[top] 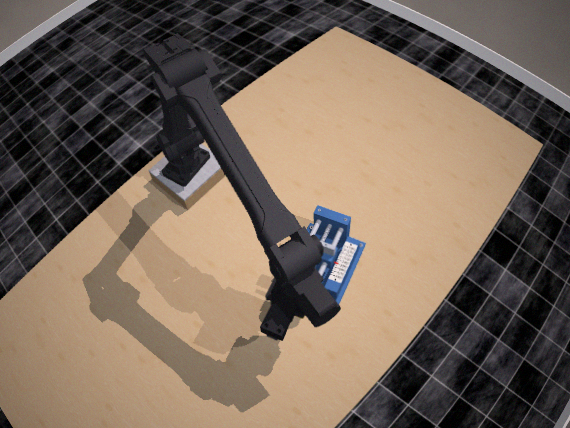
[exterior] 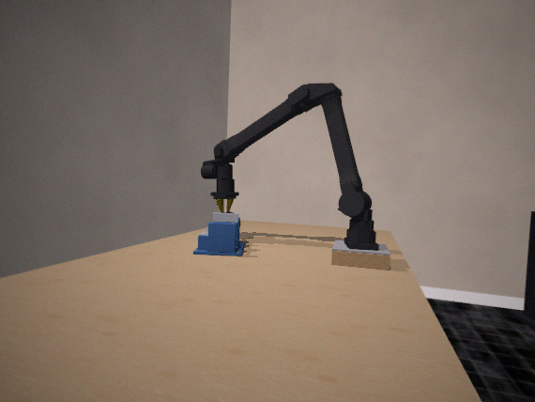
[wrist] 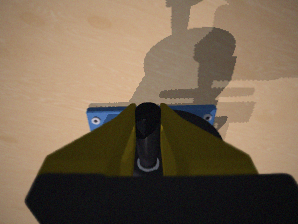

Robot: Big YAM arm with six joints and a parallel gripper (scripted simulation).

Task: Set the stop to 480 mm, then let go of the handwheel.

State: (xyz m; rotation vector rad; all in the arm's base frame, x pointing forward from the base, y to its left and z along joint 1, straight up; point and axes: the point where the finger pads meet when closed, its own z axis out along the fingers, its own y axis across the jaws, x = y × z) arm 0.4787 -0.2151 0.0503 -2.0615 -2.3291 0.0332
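Observation:
The blue stop fixture [top: 339, 251] sits on the wooden table right of the arm's wrist; it also shows in the exterior view [exterior: 220, 237]. It carries silver rods, a grey stop block [top: 328, 245] and a white scale with a red mark [top: 345, 261]. My gripper [wrist: 148, 111] points straight down over the fixture's near end. Its yellow fingers are shut on the black handwheel handle [wrist: 148, 137], which lies level between them. The black handwheel disc [wrist: 200, 124] peeks out behind the right finger. The wrist hides the handwheel in the top view.
The arm's base stands on a grey block [top: 186, 181] at the table's left side. The table's edge runs close behind the fixture in the exterior view. A dark tiled floor surrounds the table.

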